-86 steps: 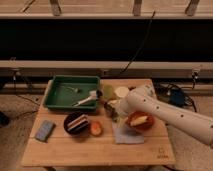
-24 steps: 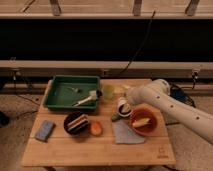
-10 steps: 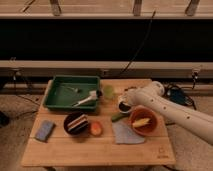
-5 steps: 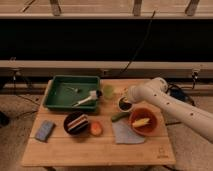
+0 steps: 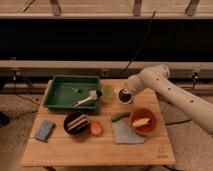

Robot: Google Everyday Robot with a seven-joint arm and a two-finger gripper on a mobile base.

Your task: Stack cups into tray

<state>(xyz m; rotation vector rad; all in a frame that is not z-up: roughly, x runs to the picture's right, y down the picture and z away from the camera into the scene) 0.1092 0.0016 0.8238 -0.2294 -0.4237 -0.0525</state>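
In the last half second the gripper (image 5: 127,92) and the cream-white cup (image 5: 123,96) shifted back, nearer the pale green cup (image 5: 106,92) beside the green tray (image 5: 54,98), so the stacking looked under way. The wrist hid the grasp, but the gripper had pinched the cup.

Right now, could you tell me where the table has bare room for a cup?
Bare: the table front strip, below the black bowl and cloth. Crowded: around the cream cup, where the gripper is, beside the green cup.
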